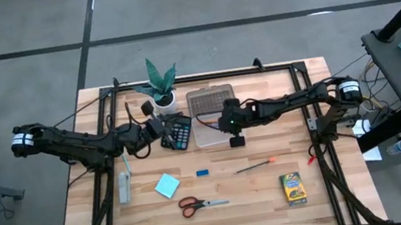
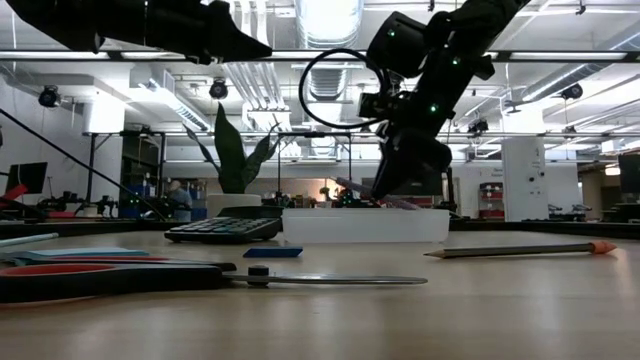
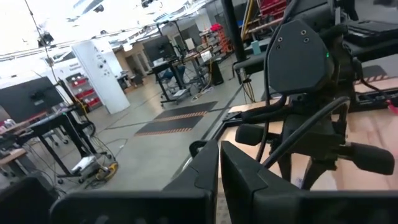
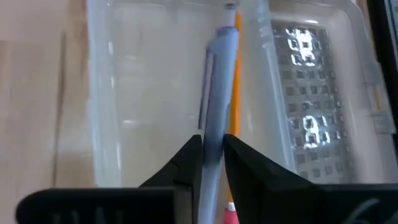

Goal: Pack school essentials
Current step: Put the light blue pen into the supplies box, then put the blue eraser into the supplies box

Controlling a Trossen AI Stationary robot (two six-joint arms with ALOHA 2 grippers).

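My right gripper hovers over the clear plastic box, shut on a blue-grey pen. An orange pencil lies on the box floor beside the pen. My left gripper is shut on nothing, raised near the calculator. On the near table lie red-handled scissors, a light-blue note pad, a small blue eraser, another pencil and the yellow-green crayon box. My right gripper pinches the pen's shaft between its two fingers. It comes from above, slanting down over the box. The pen sticks out ahead of the fingertips along the box floor, parallel to the orange pencil. Whether its far end touches the floor, I cannot tell.
A potted plant stands at the far edge, left of the box's grey lid. A pale grey long object lies near the left edge, and something small and red by the right frame rail. Bare wood shows between the near items.
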